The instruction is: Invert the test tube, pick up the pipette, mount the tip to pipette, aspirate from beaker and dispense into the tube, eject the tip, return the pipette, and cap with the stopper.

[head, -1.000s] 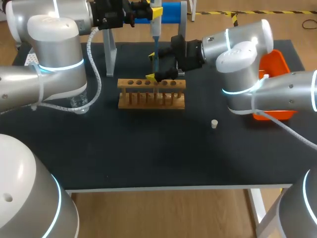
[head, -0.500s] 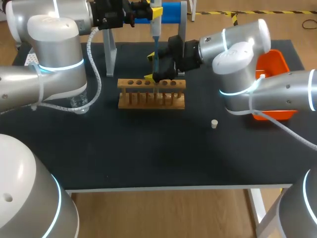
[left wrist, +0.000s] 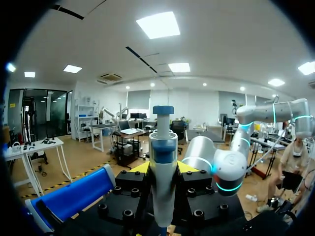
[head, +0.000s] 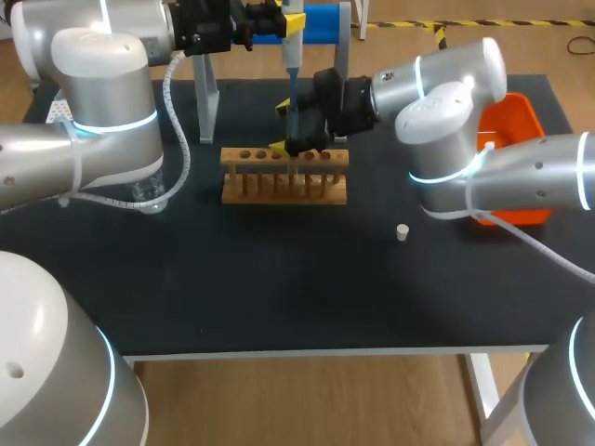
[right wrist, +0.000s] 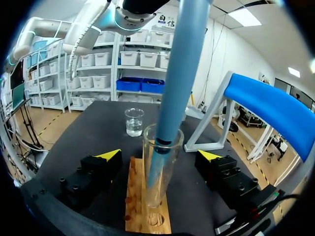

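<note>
My left gripper (head: 289,20) (left wrist: 163,169) is shut on the blue and white pipette (head: 291,51) (left wrist: 163,182) and holds it upright above the wooden rack (head: 284,177) (right wrist: 142,209). The pipette's blue tip (right wrist: 177,83) reaches down into the mouth of a clear test tube (head: 294,139) (right wrist: 160,172) standing in the rack. My right gripper (head: 283,126) (right wrist: 158,155) is open, with one finger on each side of the tube and a gap to both. A small white stopper (head: 403,232) lies on the table to the right of the rack.
A glass beaker (head: 149,190) (right wrist: 134,121) with clear liquid stands left of the rack, half hidden by my left arm. The blue-topped pipette stand (head: 321,23) (right wrist: 266,105) is behind the rack. An orange bin (head: 516,116) sits at the right edge.
My right arm has shifted a little to the left and down, its open gripper staying around the tube. The left arm and the pipette have not moved.
</note>
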Available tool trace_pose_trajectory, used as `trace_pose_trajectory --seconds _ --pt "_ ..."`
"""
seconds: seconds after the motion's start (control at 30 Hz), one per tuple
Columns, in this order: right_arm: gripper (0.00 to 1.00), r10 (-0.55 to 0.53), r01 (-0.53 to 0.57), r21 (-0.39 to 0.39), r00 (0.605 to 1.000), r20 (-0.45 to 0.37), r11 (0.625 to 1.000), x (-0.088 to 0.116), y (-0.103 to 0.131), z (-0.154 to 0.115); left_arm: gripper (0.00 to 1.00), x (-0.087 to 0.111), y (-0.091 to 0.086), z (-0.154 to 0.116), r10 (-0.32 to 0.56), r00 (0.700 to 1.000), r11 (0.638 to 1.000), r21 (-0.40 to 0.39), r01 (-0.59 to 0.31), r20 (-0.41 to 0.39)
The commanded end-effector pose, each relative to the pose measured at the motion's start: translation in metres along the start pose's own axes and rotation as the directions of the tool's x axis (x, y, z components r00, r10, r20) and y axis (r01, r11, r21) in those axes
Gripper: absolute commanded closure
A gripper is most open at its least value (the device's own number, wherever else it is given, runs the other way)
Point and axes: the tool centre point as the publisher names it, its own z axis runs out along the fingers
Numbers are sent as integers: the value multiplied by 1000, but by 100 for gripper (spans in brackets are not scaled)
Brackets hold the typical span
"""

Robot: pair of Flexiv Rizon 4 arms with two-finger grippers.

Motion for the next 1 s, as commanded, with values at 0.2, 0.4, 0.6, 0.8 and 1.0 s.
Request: trace_pose_trajectory --seconds 0.2,0.4,0.6,0.8,1.0 --pt "0 2 -2 6 1000 0 1000 0 0 1 100 1 0 1 0 1000 1000 1 0 3" --pt "0 2 -2 6 1000 0 1000 0 0 1 100 1 0 1 0 1000 1000 1 0 3" --pt "0 2 -2 6 1000 0 1000 0 0 1 100 1 -1 0 2 1000 1000 0 -2 4" --pt "0 2 -2 6 1000 0 1000 0 0 1 100 4 -5 -2 14 1000 1000 1 -14 8" --pt "0 2 -2 6 1000 0 1000 0 0 1 100 7 -9 -5 23 1000 1000 2 -23 16"
